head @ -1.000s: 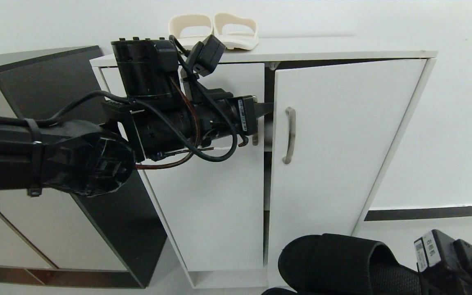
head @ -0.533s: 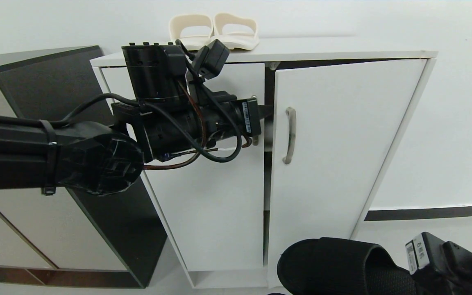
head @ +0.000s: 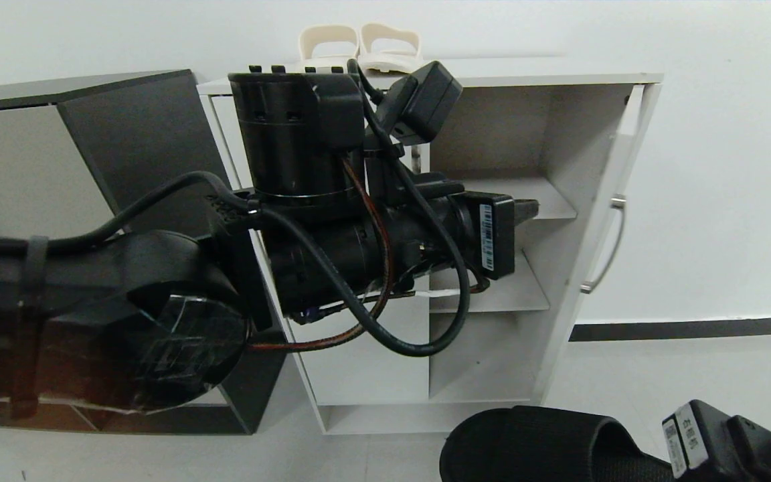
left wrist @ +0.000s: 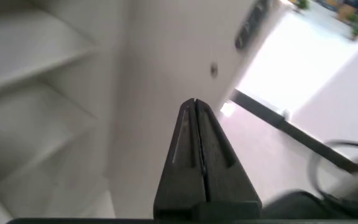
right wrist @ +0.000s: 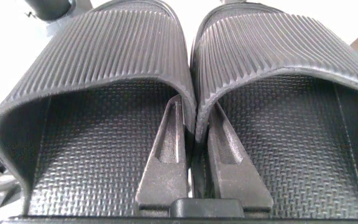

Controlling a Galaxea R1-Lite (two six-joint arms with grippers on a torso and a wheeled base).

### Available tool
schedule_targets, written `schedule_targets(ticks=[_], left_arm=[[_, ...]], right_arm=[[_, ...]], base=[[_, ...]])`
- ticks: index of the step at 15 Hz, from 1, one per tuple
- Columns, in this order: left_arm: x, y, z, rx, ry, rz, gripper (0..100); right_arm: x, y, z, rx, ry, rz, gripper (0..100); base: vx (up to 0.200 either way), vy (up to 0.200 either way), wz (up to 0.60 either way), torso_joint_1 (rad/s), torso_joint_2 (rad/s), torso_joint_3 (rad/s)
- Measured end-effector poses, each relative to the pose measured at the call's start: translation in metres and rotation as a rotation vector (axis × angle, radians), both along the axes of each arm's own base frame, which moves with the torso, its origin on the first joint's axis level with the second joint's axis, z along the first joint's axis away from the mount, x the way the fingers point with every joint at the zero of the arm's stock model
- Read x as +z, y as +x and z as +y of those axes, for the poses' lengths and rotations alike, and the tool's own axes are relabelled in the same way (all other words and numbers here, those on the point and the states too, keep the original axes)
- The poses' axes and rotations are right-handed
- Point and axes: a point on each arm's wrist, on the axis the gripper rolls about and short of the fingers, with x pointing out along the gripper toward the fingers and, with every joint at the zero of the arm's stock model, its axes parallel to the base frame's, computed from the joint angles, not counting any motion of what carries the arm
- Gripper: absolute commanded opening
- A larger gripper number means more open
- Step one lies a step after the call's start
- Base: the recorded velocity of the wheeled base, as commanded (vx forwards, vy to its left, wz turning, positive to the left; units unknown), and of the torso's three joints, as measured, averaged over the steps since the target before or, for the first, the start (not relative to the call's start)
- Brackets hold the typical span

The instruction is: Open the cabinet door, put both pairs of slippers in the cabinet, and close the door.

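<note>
One pair of slippers (head: 359, 43) is sitting on top of the cabinet (head: 492, 70). Its door (head: 600, 221) is standing swung out on the right. The left pincer (head: 526, 209) is hanging before the shelves (head: 533, 194). The second pair of slippers (head: 533, 442) is sitting low in front, with one finger of the right pincer (right wrist: 194, 118) lying inside each.

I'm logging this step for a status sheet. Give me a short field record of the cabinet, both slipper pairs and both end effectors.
cabinet: white two-door cabinet, right door swung open, shelves exposed
on top: cream open-toe slippers
left end effector: shut, holding nothing, in front of the open compartment
right end effector: shut on black ribbed slippers, pinching their adjoining sides, outside the cabinet
</note>
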Motion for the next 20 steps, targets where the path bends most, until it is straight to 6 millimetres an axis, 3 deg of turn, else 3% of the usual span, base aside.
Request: schedule_targets(ticks=[1,4,6,7,9,12,14,16,18,20], left_arm=[[0.002,-0.004,-0.001,-0.008,-0.006,-0.004,0],[0.005,0.009,0.017,0.083,-0.011,-0.007,0],[0.008,0.016,0.051,0.259,-0.003,0.003,0],[0.01,0.009,0.072,0.344,0.009,0.013,0],[0.018,-0.023,0.115,0.472,0.024,0.025,0],[0.012,-0.097,0.192,0.752,0.056,0.044,0],[-0.015,-0.153,0.237,0.966,0.082,0.028,0],[-0.056,-0.202,0.262,1.179,0.125,-0.007,0],[-0.106,-0.236,0.267,1.323,0.187,-0.032,0],[-0.149,-0.249,0.264,1.232,0.215,-0.066,0]], right_arm=[[0.0,0.0,0.0,-0.003,0.001,-0.001,0],[0.001,0.005,0.001,-0.053,0.006,0.016,0],[0.013,0.021,0.003,-0.301,0.055,0.029,0],[0.021,0.03,0.007,-0.421,0.085,0.016,0],[0.032,0.048,0.016,-0.62,0.106,-0.023,0],[0.028,0.064,0.027,-0.703,0.083,-0.026,0],[0.025,0.068,0.03,-0.712,0.077,-0.026,0],[0.024,0.068,0.03,-0.711,0.073,-0.027,0],[0.024,0.066,0.03,-0.699,0.074,-0.026,0],[0.023,0.064,0.028,-0.688,0.073,-0.023,0]], base=[[0.0,0.0,0.0,0.0,0.0,0.0],[0.0,0.0,0.0,0.0,0.0,0.0],[0.0,0.0,0.0,0.0,0.0,0.0],[0.0,0.0,0.0,0.0,0.0,0.0],[0.0,0.0,0.0,0.0,0.0,0.0],[0.0,0.0,0.0,0.0,0.0,0.0],[0.0,0.0,0.0,0.0,0.0,0.0],[0.0,0.0,0.0,0.0,0.0,0.0],[0.0,0.0,0.0,0.0,0.0,0.0],[0.0,0.0,0.0,0.0,0.0,0.0]])
